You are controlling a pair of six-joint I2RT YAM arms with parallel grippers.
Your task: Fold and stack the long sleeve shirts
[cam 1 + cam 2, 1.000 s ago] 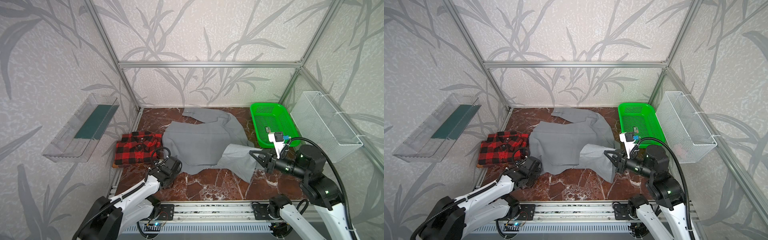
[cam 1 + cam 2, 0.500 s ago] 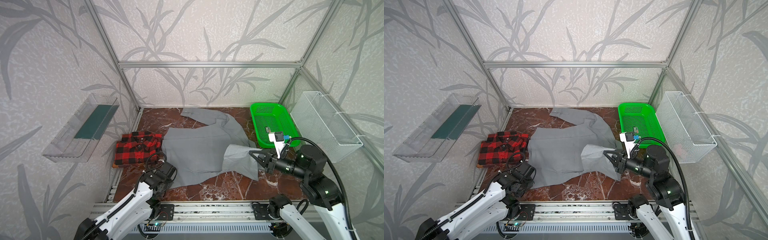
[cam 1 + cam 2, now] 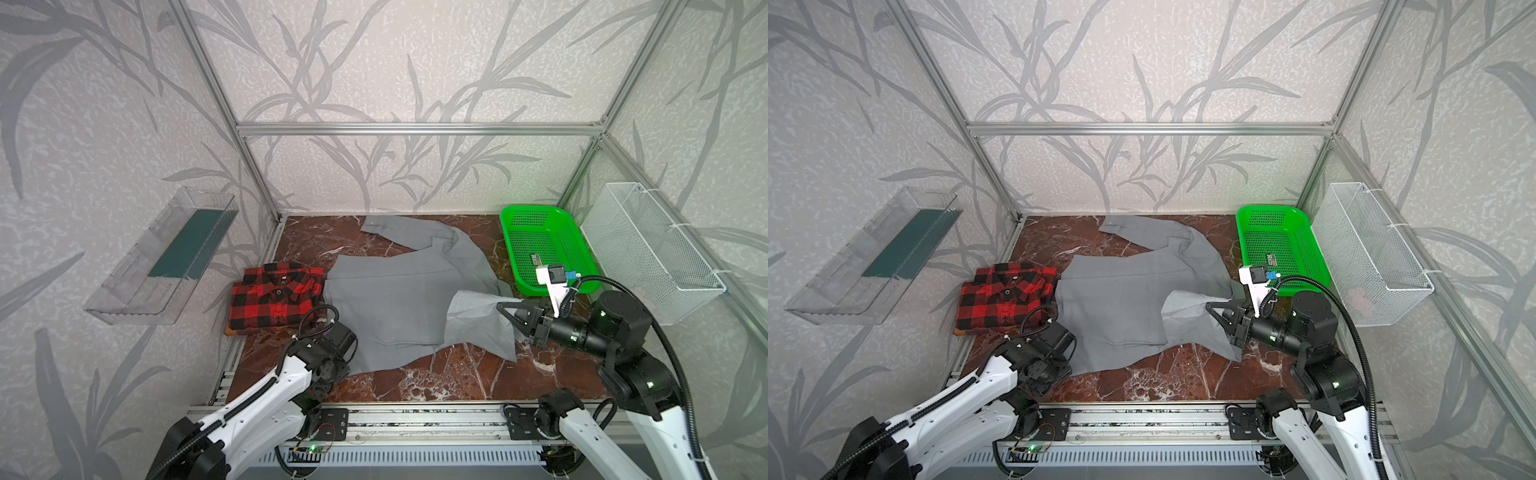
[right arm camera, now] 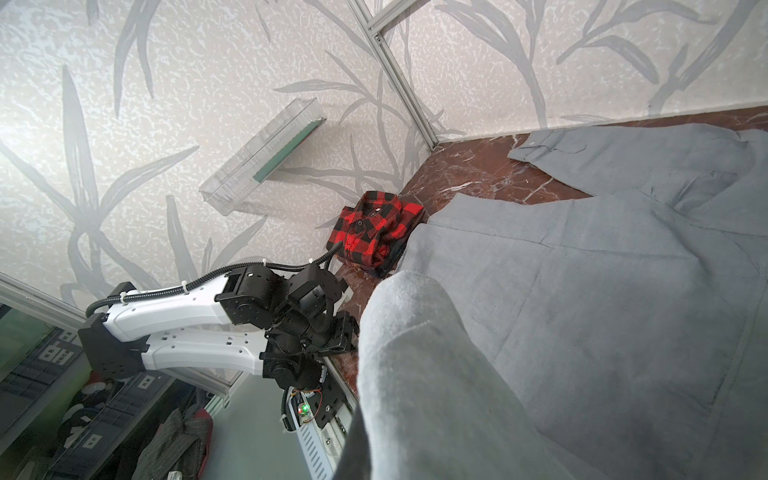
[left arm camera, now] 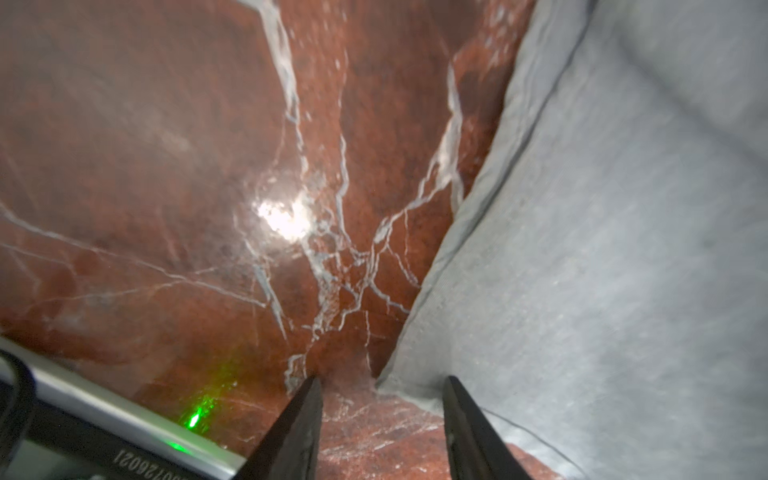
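Two shirts lie on the red marble surface (image 3: 436, 374). The grey shirt (image 3: 399, 299) is spread mostly flat across the middle, and the plaid shirt (image 3: 270, 301), folded into a neat block, sits against its edge on the left arm's side, just touching or nearly so. One grey sleeve runs away from the body of the grey shirt toward the back wall, its cuff flat on bare marble. At the grey shirt's near corner the left tool (image 5: 383, 379) stands low with its fingers (image 5: 299, 428) parted. The hem corner lies by one finger and nothing is clamped between them. On the opposite side the right tool (image 3: 503, 309) is closed on a raised fold of the grey shirt, which hangs from it down to the surface. A green basket (image 3: 509, 220) sits just beyond that same edge. The grey shirt's near hem slants, leaving a broad strip of open marble between it and the front rail. More bare marble shows between the far sleeve and the plaid shirt.
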